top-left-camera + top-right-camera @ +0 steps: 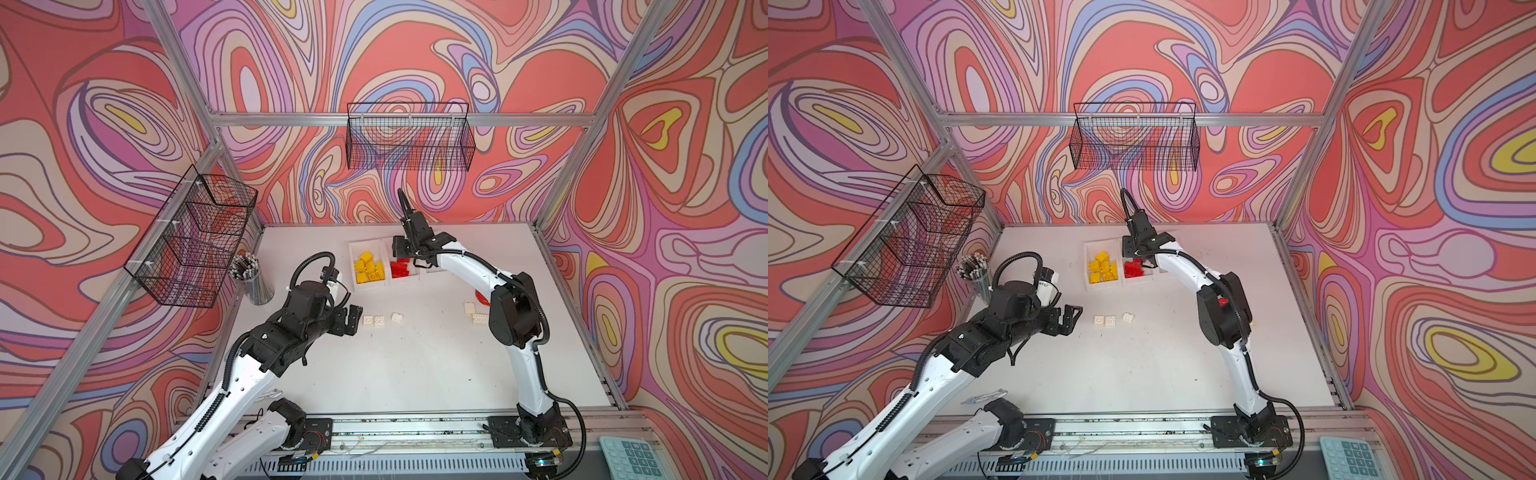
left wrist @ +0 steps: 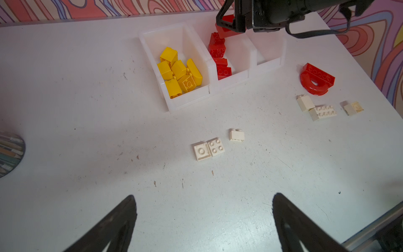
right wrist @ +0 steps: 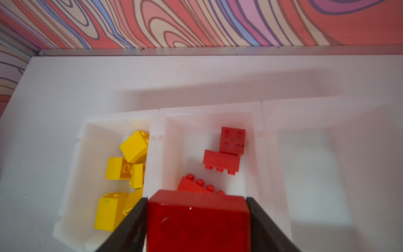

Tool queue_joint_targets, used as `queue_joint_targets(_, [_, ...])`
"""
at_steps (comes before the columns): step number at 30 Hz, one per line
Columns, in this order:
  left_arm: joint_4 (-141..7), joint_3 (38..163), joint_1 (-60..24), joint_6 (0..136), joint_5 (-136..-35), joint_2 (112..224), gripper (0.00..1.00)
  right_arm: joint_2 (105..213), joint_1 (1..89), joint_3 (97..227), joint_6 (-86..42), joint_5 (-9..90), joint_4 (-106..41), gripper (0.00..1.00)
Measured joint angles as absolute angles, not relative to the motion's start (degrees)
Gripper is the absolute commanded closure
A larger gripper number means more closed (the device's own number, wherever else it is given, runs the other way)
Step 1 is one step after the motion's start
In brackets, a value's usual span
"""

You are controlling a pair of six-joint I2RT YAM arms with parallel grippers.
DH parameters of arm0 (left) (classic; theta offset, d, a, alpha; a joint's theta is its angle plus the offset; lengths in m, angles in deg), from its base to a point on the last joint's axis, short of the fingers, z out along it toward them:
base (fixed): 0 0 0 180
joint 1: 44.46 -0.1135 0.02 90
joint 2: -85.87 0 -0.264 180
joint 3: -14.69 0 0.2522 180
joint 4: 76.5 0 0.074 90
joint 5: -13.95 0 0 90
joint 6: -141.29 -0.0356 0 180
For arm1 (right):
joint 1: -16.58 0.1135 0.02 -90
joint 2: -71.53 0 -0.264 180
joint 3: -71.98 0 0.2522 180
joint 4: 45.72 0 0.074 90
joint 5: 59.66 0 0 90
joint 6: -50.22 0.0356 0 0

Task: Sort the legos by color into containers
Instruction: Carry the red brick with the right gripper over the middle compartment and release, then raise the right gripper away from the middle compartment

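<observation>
Right wrist shows right gripper clamping a red brick (seemingly over middle bin); left gripper gapes empty.

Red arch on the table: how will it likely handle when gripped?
The arch looks like rigid plastic: probably stiff and light. Lying flat, it should not roll. Its glossy curved rim may slip in the jaws.

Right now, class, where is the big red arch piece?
In the left wrist view the red arch piece lies on the table's right side, outside the containers, beside three white bricks.
</observation>
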State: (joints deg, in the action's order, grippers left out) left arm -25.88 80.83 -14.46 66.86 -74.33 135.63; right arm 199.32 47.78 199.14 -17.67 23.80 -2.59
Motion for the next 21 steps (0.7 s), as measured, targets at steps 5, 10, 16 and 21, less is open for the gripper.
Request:
queue_joint_targets(5, [-25.88, 80.83, -14.46, 66.86, -74.29, 135.74, 0.01, 201.72, 47.10, 201.09, -18.13, 24.47, -2.40, 0.08])
queue_joint_targets(10, [-25.88, 80.83, -14.46, 66.86, -74.29, 135.84, 0.01, 201.61, 46.99, 201.37, -18.74, 25.19, -2.42, 0.07])
queue_joint_targets(16, [-25.88, 80.81, -14.46, 66.88, -74.33, 135.89, 0.03, 196.11, 44.52, 195.47, -19.20, 27.14, -3.66, 0.09])
queue_joint_targets(21, [-25.97, 80.81, -14.46, 66.88, -74.79, 136.06, 0.03, 183.36, 38.30, 182.99, -19.64, 29.06, -6.15, 0.10])
